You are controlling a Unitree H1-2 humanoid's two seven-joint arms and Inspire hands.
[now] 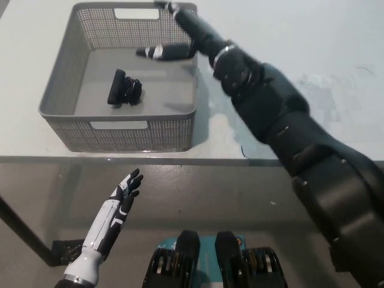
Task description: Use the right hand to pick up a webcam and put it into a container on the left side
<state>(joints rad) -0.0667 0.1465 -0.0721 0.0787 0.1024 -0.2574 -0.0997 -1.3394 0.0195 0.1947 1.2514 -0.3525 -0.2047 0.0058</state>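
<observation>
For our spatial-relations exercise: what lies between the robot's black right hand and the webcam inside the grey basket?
In the head view, only bare basket floor separates the right hand from the webcam lying in the grey basket; nothing else sits there.
</observation>
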